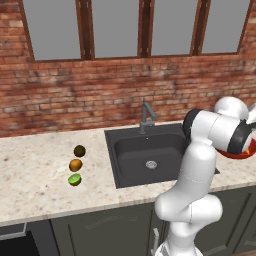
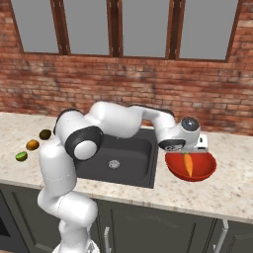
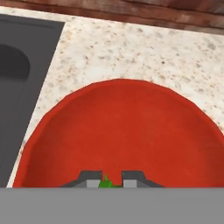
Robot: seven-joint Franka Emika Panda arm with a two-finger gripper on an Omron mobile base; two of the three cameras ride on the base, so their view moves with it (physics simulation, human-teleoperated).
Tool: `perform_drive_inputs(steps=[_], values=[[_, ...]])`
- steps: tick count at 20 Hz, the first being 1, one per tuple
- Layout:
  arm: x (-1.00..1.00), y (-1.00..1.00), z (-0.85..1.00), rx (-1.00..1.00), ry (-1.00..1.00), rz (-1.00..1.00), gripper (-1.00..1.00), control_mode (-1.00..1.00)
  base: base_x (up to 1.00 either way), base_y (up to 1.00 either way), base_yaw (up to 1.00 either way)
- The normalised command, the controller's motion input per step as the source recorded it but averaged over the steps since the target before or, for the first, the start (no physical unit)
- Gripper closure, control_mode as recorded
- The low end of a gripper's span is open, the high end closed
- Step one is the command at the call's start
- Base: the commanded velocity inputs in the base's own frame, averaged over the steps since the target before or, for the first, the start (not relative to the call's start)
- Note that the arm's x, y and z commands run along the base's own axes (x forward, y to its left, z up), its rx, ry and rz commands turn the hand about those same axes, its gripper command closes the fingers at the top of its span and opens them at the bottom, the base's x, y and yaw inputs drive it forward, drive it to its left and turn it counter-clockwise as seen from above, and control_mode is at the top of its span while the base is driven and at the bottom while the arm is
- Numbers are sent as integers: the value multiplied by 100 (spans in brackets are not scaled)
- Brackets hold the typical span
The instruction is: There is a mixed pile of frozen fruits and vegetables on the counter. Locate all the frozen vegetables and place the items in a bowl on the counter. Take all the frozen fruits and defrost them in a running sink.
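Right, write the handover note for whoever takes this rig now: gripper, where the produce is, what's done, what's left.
Gripper: low over the red bowl right of the sink, a green leafy top between its fingertips; whether it is clamped, I cannot tell.
Carrot: inside the bowl's rim.
Dark olive ball, orange-brown ball and green lime piece: in a row on the counter left of the sink.
Done: carrot brought to the bowl.
Left: olive ball to the bowl; orange-brown ball and lime piece into the sink. No water visible at the faucet.

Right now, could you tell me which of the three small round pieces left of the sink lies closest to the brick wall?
The dark olive-brown ball. It lies nearest the wall, with the orange-brown ball in the middle and the green lime nearest the counter's front edge.
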Motion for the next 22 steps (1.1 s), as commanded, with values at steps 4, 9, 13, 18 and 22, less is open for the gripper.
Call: perform_drive_inputs(steps=[4,9,13,18,22], values=[[19,0,0,0,-10,4,100,-100,0,0,0],[27,-2,0,0,-9,6,100,-100,0,0,0],[46,-19,0,0,-15,7,100,-100,0,0,0],[2,-8,0,0,-18,2,100,-100,0,0,0],[0,-11,0,0,-18,0,100,-100,0,0,0]])
